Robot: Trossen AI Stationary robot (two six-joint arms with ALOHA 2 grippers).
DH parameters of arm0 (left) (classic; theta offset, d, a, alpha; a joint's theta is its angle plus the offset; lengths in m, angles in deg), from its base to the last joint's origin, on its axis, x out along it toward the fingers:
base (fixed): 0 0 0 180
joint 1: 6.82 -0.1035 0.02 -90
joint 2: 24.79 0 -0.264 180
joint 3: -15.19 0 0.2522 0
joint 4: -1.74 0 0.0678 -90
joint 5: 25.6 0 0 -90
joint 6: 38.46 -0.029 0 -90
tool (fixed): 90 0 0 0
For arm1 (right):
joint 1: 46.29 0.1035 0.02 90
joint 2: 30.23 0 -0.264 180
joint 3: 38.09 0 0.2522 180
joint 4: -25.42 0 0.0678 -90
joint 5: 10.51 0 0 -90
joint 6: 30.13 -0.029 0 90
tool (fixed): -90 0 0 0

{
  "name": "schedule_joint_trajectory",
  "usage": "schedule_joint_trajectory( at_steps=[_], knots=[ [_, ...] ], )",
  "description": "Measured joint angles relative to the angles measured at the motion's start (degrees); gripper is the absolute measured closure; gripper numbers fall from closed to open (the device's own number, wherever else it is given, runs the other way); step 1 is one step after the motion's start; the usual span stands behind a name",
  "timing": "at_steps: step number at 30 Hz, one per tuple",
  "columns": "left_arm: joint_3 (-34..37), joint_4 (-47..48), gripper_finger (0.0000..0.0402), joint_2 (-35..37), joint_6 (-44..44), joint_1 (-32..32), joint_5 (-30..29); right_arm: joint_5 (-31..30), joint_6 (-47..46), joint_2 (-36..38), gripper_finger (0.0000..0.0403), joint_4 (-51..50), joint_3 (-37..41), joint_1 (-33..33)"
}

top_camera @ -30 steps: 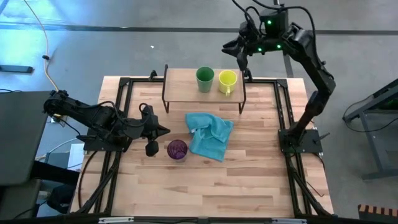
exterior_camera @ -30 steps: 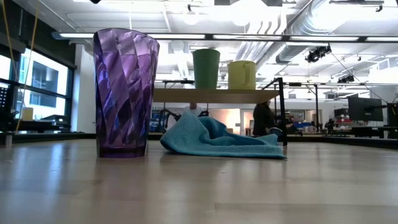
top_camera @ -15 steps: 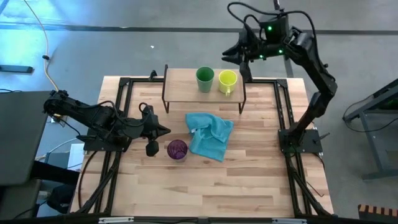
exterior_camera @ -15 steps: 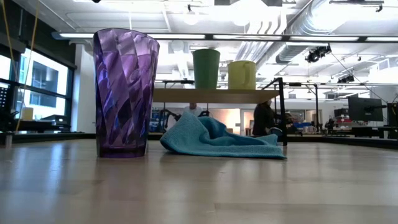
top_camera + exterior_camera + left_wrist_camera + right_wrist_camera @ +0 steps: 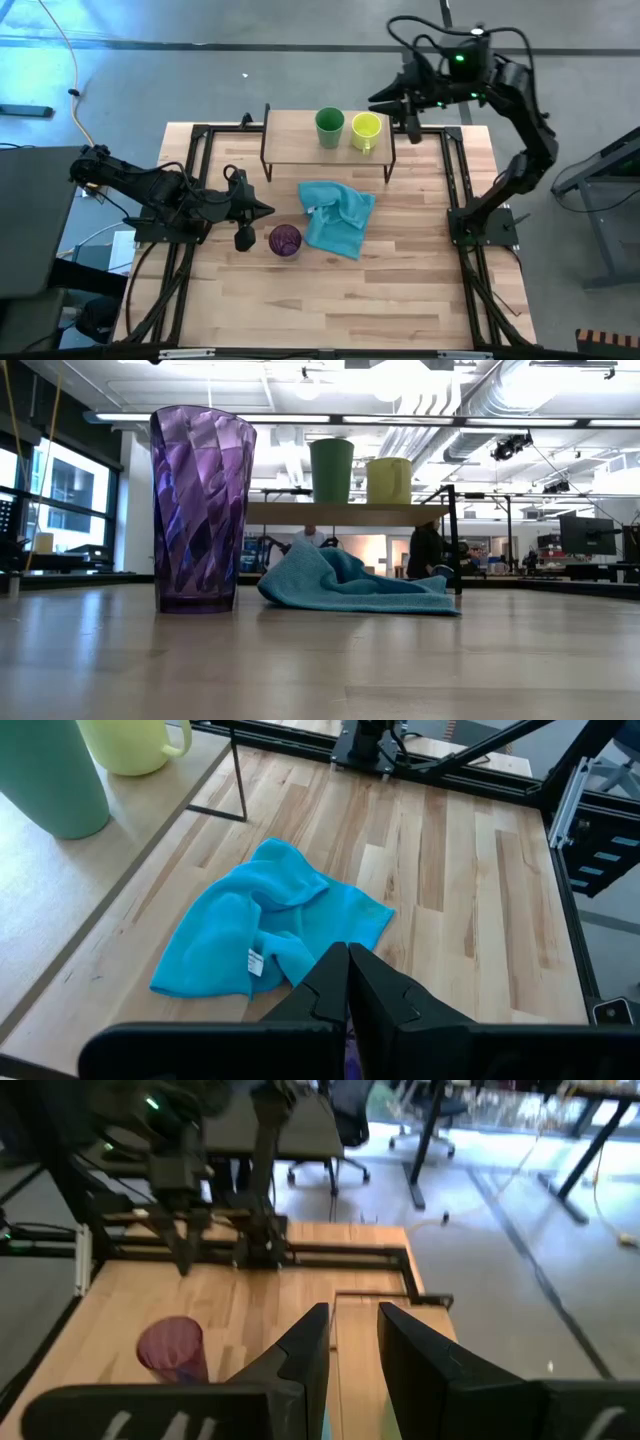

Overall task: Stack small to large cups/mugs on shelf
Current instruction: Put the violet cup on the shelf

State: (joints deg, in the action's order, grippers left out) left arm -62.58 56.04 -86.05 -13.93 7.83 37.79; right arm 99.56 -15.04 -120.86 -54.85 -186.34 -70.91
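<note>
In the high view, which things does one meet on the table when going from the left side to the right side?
left gripper → purple tumbler → green cup → yellow-green mug → right gripper. The blue cloth and the shelf are left out, since they span several of these.

The left arm lies low, reaching toward the middle, its left gripper (image 5: 262, 210) pinched tight (fingers (image 5: 375, 992) pressed together). The right arm is bent high at the far right, and its right gripper (image 5: 388, 102) hangs with fingers (image 5: 300, 1352) apart, empty.
</note>
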Motion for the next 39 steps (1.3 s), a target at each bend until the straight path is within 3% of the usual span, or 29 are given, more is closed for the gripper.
schedule_joint_trajectory(
  at_steps=[11,39],
  knots=[
    [0.00,-0.09,0.0401,0.00,0.00,0.00,0.00,-6.29,-2.08,11.28,0.0323,5.64,9.36,4.83],
    [0.00,-1.82,0.0401,-0.01,-0.25,0.01,0.00,-16.01,-9.41,41.49,0.0332,47.90,65.08,17.34]
  ],
)
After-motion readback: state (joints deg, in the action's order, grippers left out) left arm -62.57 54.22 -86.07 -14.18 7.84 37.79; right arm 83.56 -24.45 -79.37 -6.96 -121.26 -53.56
